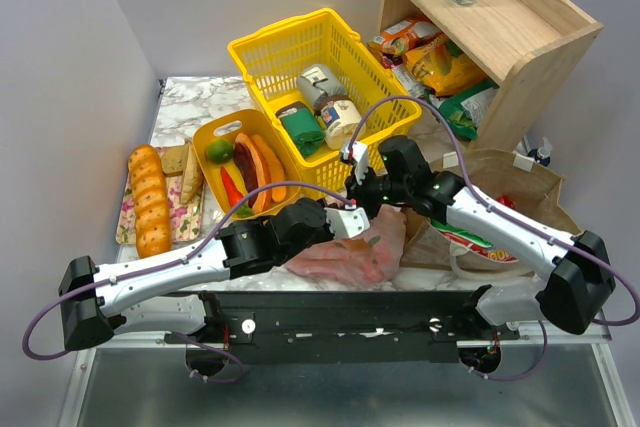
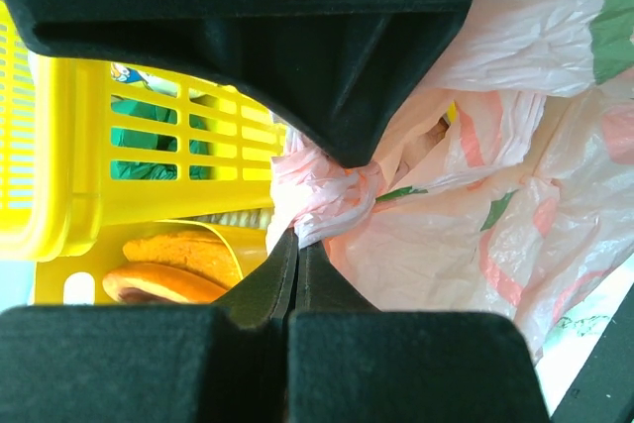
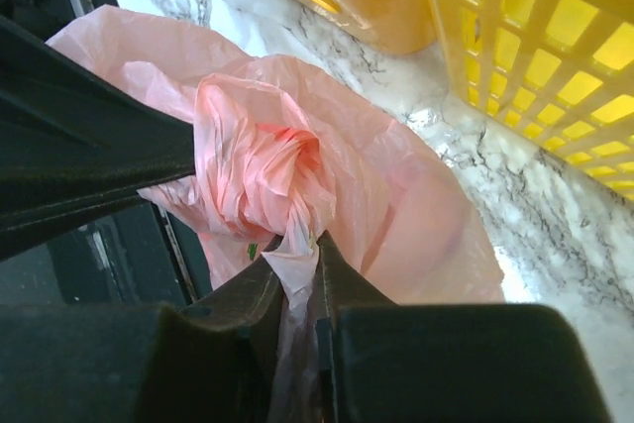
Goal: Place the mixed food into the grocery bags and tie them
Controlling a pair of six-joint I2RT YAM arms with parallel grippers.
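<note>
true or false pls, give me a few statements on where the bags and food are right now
1. Both the left gripper and the right gripper pinch the pink bag. True.
2. The bread loaf is in the yellow basket. False: it lies at the table's left side, outside the basket.
3. Tins sit in the yellow basket. True.
4. The crisp packet lies in the yellow tub. False: it is at the mouth of the brown paper bag.
</note>
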